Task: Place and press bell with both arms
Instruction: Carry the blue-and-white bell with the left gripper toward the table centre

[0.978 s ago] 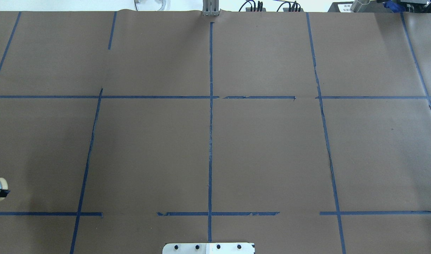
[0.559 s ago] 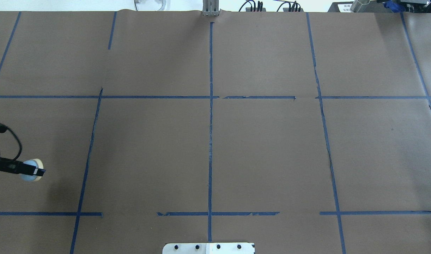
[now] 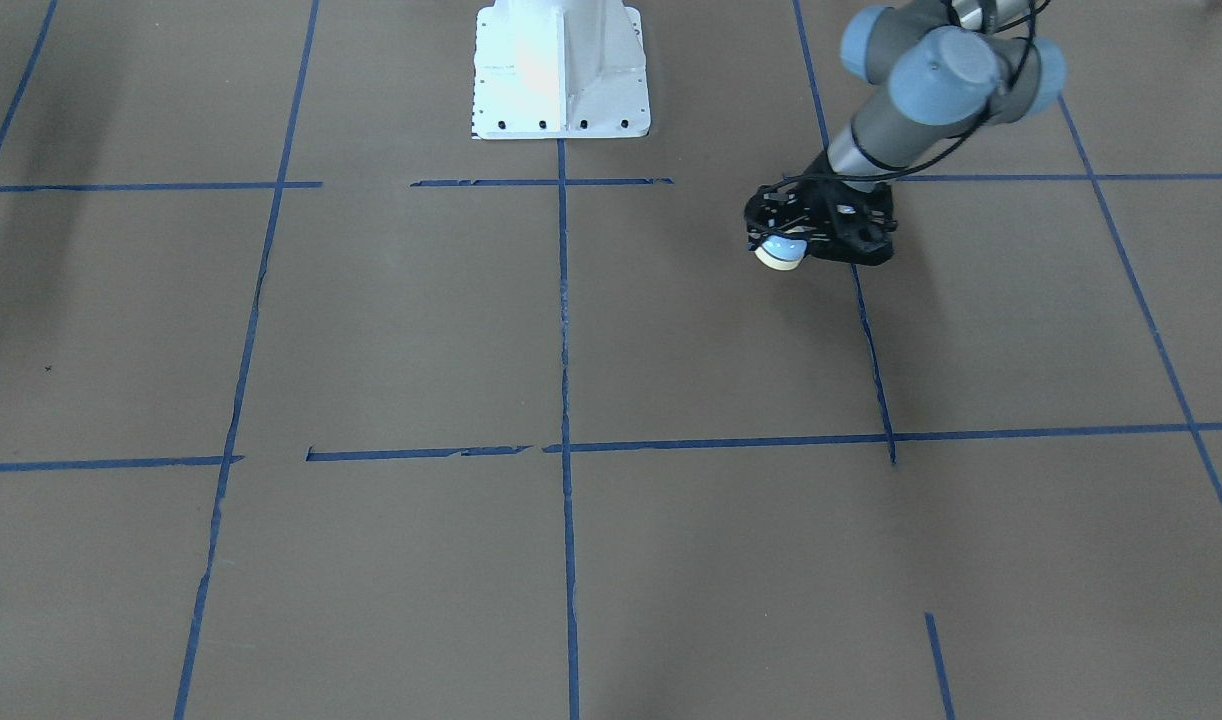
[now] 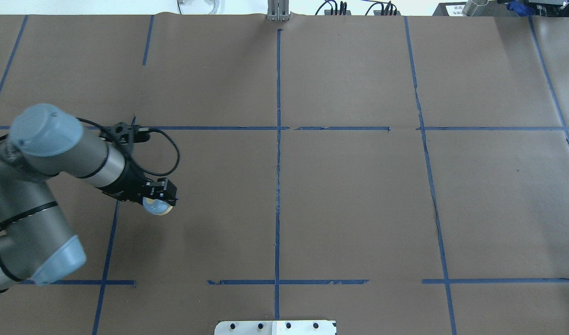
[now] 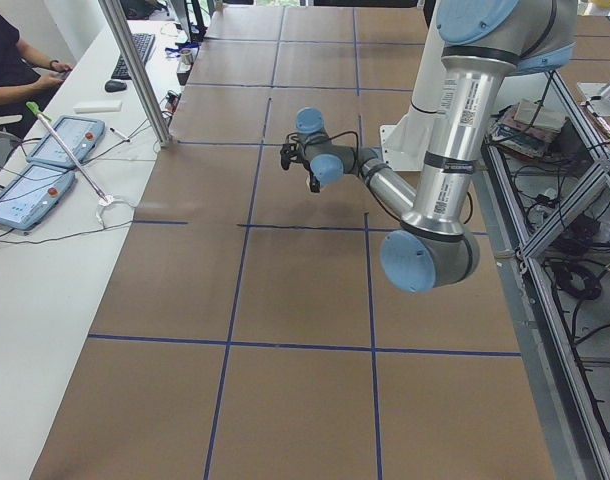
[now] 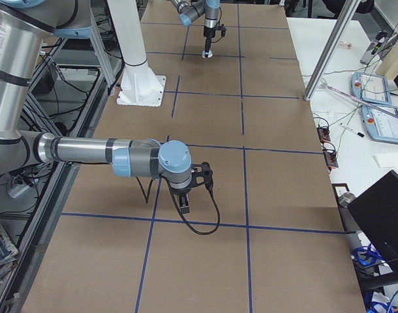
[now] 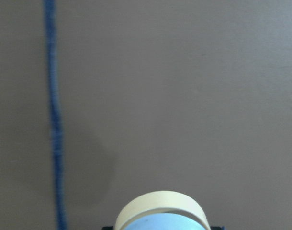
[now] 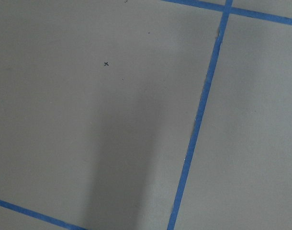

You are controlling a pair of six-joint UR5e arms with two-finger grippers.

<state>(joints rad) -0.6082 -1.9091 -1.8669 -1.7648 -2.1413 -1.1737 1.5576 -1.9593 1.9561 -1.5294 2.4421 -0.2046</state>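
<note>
My left gripper [image 4: 161, 193] is shut on the bell [image 4: 158, 207], a small light-blue dome with a cream base ring. It holds the bell tilted on its side a little above the brown table, just right of a blue tape line. The front view shows the same gripper [image 3: 809, 230] and bell [image 3: 779, 253]. In the left wrist view the bell [image 7: 160, 213] fills the bottom edge, base ring facing away. My right gripper [image 6: 184, 201] shows only in the exterior right view, well above the table near a tape crossing. I cannot tell whether it is open or shut.
The table is covered in brown paper with a grid of blue tape lines [image 4: 278, 163]. The white pedestal [image 3: 561, 70] stands at the robot's side. A metal post [image 5: 135, 70], teach pendants [image 5: 45, 165] and an operator [image 5: 15, 60] are along the far side.
My left arm has swept in from the overhead view's left edge, carrying the bell to the right and farther from the robot. The arm's large joints are now in view.
</note>
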